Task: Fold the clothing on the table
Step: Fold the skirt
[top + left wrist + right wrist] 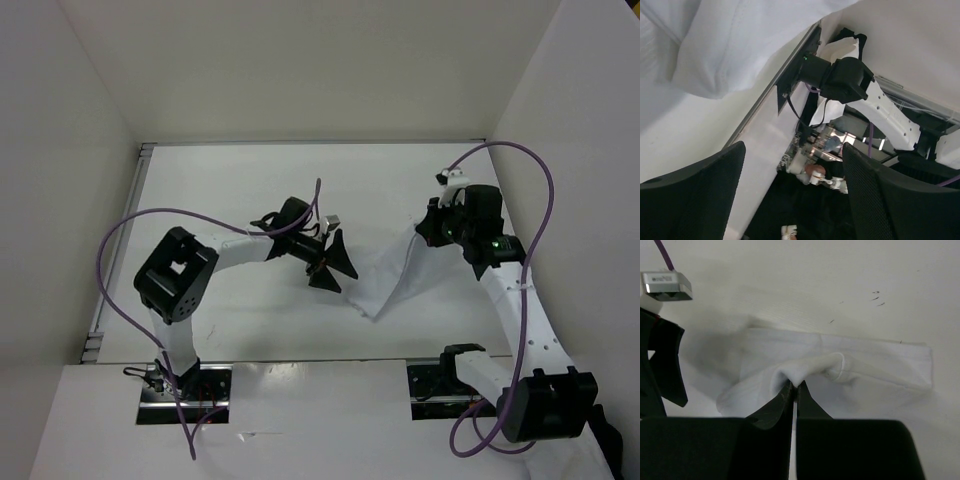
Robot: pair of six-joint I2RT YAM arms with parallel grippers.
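Right hand [794, 385] pinches clothing [865, 365] raised; left hand [335, 268] splayed

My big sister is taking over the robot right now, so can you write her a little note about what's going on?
Left gripper: open, holding nothing, close to the left side of the clothing.
Right gripper: shut, pinching a bunched-up ridge of the clothing.
The clothing: on the table between the two arms, one end raised at the pinch and the rest lying on the tabletop.
Done: the right gripper has a grip on the fabric.
Left: no neat fold shows yet, so fold it, then let go.
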